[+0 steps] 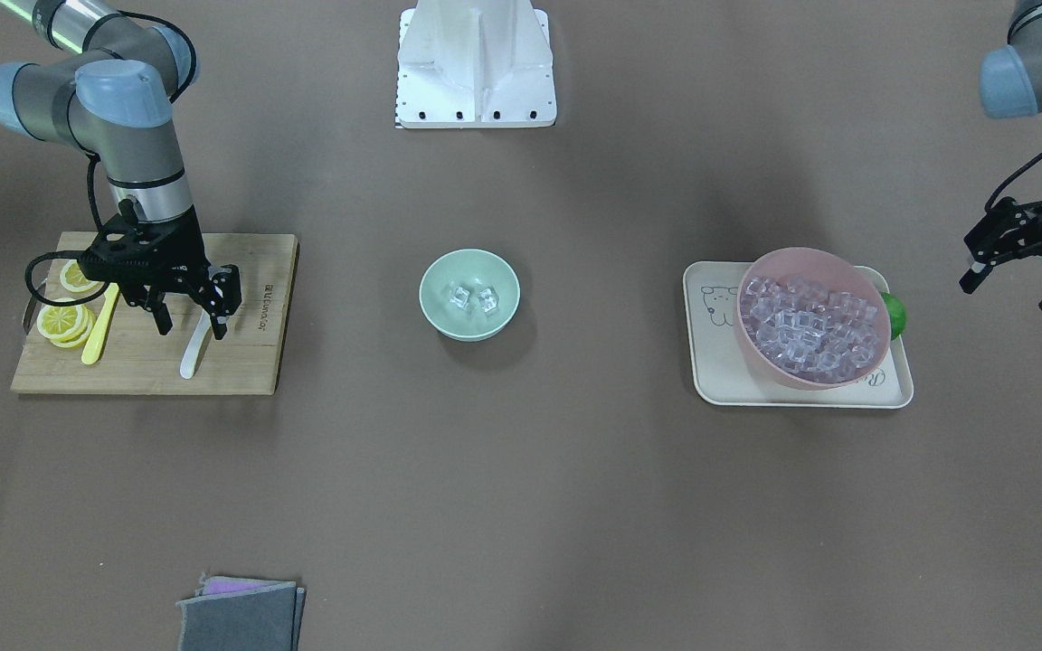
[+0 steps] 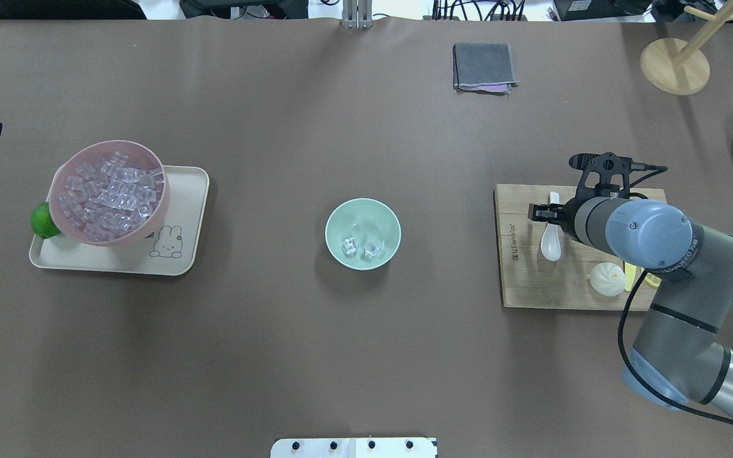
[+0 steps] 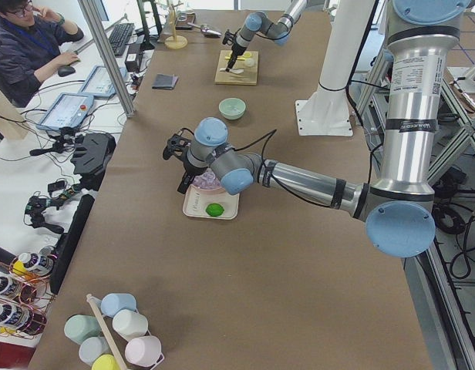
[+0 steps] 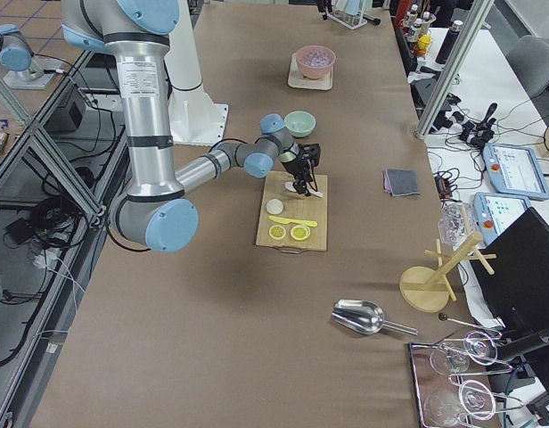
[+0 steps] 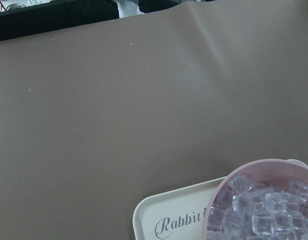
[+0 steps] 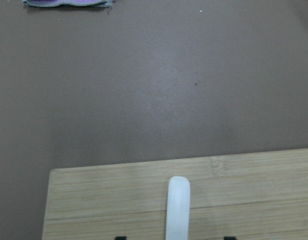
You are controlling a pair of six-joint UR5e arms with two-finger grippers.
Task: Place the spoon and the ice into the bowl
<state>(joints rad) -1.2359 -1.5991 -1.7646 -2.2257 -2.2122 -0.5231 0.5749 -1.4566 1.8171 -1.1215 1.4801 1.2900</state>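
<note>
Now, right pincer [image 1: 191, 327]: jaws spread wide, low over the cutting board [image 2: 532, 286], one finger each side of the spoon [image 2: 551, 245]; nothing gripped, contact with the spoon not clear.
Left pincer [image 1: 1009, 297]: released, empty, hanging above bare tabletop [image 2: 245, 350] beyond the tray's outer edge.
Clock reference: overhead view, 12 = far side from the robot.
Spoon: flat on the board, scoop toward 6, handle toward 12; handle tip stops short of the board's 12 o'clock edge.
Bowl [image 2: 335, 222]: mid-tabletop, alone, upright.
Ice [image 2: 360, 248]: a few clear cubes on the bowl's floor; a big heap more in the pink bowl [image 1: 752, 348].
Pink bowl: on the cream tray [image 2: 182, 191], at 9 o'clock from the bowl, well apart.
Lime [image 2: 42, 219]: touching the pink bowl's 9 o'clock side.
Board: at 3 o'clock from the bowl, well apart.
Board neighbours: yellow knife [image 1: 100, 325], lemon slices [image 1: 64, 321] and a white bun [image 2: 607, 278], all on the 3 o'clock side of the spoon.
Open room: bare tabletop between the board's 9 o'clock edge and the bowl; the same between bowl and tray.
Cloth [image 2: 484, 67]: folded, grey, near the 12 o'clock edge, about 1 o'clock from the bowl.
</note>
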